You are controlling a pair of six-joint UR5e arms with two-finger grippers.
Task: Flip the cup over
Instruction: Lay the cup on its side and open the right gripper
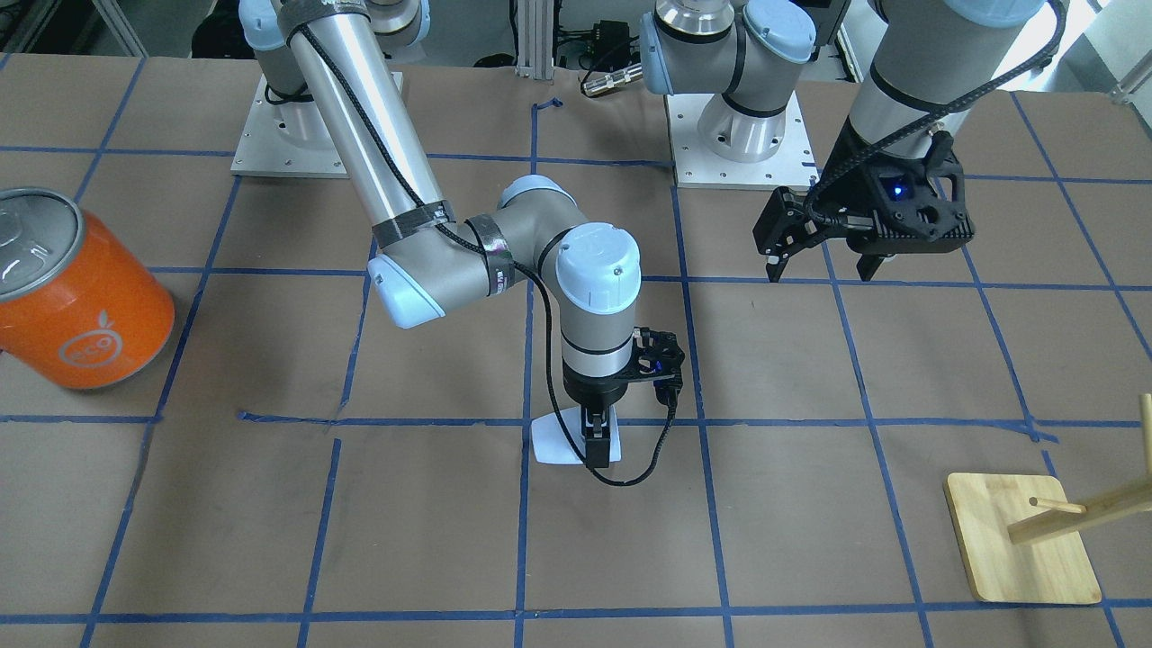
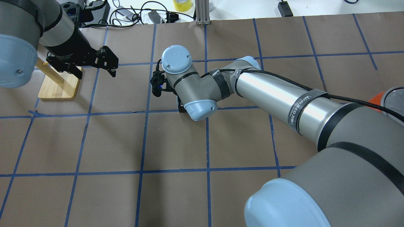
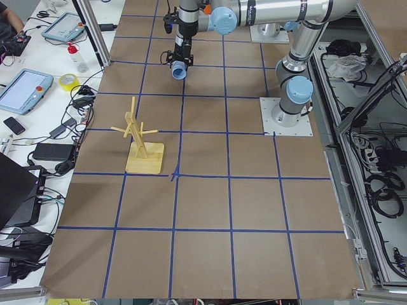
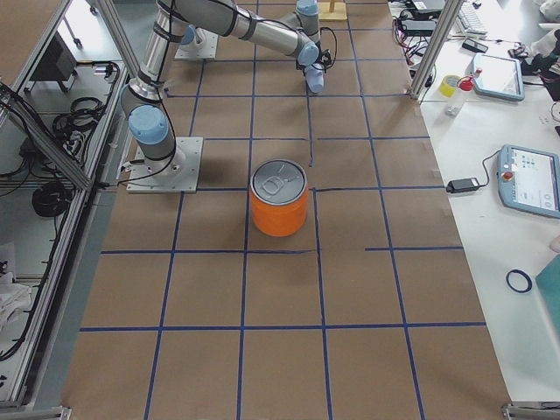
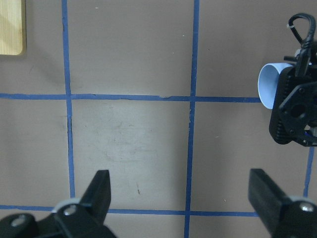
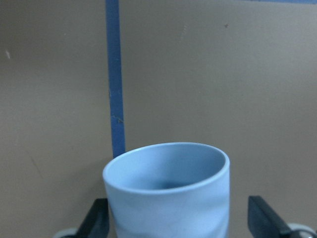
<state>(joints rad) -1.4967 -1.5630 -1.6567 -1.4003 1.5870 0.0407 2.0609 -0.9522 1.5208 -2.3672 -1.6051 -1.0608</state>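
The cup (image 1: 551, 443) is a small pale blue tumbler tilted on its side at the table's middle, by a blue tape line, with its opening toward the robot's left. My right gripper (image 1: 596, 450) points straight down and is open over the cup near its base. The right wrist view shows the cup (image 6: 168, 198) between both fingers. It also shows in the left wrist view (image 5: 270, 84) and the exterior left view (image 3: 180, 72). I cannot tell whether it touches the table. My left gripper (image 1: 819, 265) is open and empty, hovering apart from the cup.
A large orange can (image 1: 81, 297) with a silver lid stands far on the robot's right side. A wooden peg rack (image 1: 1021, 540) on a square base stands on the robot's left, near the left gripper (image 2: 96, 73).
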